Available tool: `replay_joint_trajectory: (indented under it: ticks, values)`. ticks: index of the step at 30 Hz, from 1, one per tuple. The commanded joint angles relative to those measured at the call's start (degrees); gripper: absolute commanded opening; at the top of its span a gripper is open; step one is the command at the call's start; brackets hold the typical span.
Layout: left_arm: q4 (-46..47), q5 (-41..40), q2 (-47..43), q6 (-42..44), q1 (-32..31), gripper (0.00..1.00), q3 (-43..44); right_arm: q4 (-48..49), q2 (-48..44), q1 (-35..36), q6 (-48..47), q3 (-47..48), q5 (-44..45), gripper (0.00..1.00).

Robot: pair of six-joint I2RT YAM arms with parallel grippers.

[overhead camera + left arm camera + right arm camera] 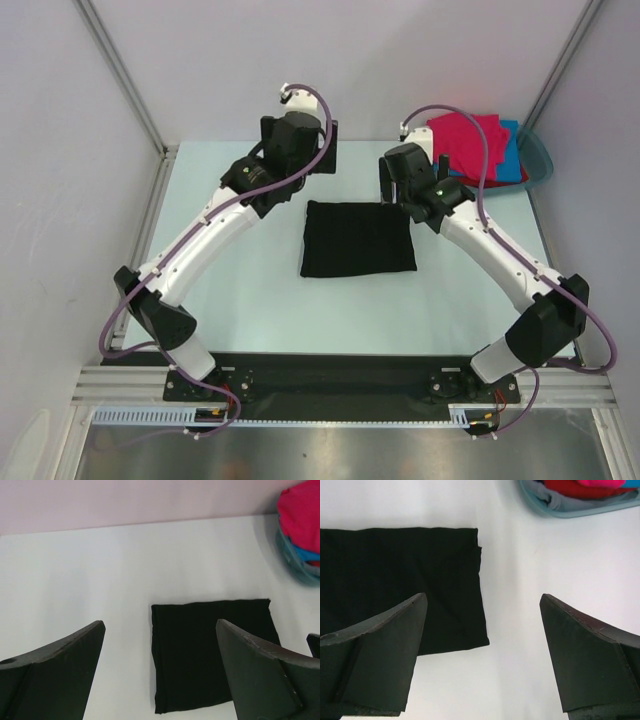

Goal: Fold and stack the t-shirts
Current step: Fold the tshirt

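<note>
At far right, heaped t-shirts [465,135] are lying nearer the right gripper [482,597]. It and left gripper [160,624] are gaping empty.

The black shirt [358,238] is soft, matt cloth. The table [250,300] is smooth and pale with a slight sheen. The basin [541,160] looks like translucent plastic and holds a pink shirt [468,135] of cloth. The left hand [160,625] and right hand [482,597] have matt dark fingers.

2 white-and-black arms [215,235], purple cables [326,125]
</note>
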Motion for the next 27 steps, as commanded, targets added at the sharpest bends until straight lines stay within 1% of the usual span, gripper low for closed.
replay_joint_trajectory:
  ticks: [1,3,6,9,10,15,17,18,19,21,22,23,25,27]
  values:
    - [-1.1,-4.4,0.6,3.2,-0.6,1.00,6.7,-1.7,-3.2,-0.2,-2.4,6.4,2.6,1.00]
    - [-2.2,-6.3,1.0,4.6,-0.6,1.00,9.2,-2.0,-3.8,-0.4,-3.8,7.6,4.5,1.00]
    - [-2.3,-10.5,0.2,6.1,-0.6,1.00,8.3,-2.8,-4.6,-1.3,-4.0,8.8,5.6,1.00]
    - [-0.5,-13.7,-1.7,7.3,-0.5,1.00,4.0,-3.9,-5.2,-2.0,-4.0,8.5,6.3,1.00]
    - [-0.1,-14.1,-2.2,7.3,-0.2,1.00,1.9,-4.2,-5.5,-2.1,-3.9,8.4,6.9,1.00]
    - [-0.8,-14.0,-4.3,4.8,1.3,1.00,-2.2,-5.2,-8.3,-4.2,-3.3,5.6,7.8,1.00]
    - [-0.8,-12.8,-5.9,2.5,3.3,1.00,-5.0,-5.7,-9.1,-5.5,-2.9,5.1,7.2,1.00]
    - [-0.1,-9.3,-8.1,1.7,4.4,1.00,-6.5,-6.3,-10.1,-5.7,-2.7,5.0,7.4,1.00]
    - [0.6,-7.5,-9.5,0.2,7.0,1.00,-9.9,-6.4,-10.7,-6.2,-2.6,4.6,7.3,1.00]
    - [2.4,-2.8,-13.4,-0.8,11.0,1.00,-13.4,-7.1,-12.1,-6.9,-2.5,3.6,6.2,1.00]
    - [2.8,-1.8,-14.4,-1.4,12.1,1.00,-16.4,-7.2,-13.3,-7.6,-2.3,3.1,5.1,1.00]
    - [3.1,-1.0,-15.5,-1.5,12.9,1.00,-17.7,-7.4,-13.7,-8.0,-2.2,2.9,4.2,1.00]
    - [2.9,0.5,-17.5,-1.2,14.5,1.00,-20.2,-8.7,-14.8,-8.4,-1.6,2.1,2.1,1.00]
    - [1.4,2.3,-18.2,-1.0,15.3,1.00,-20.9,-10.0,-15.2,-8.5,-1.6,1.7,0.4,1.00]
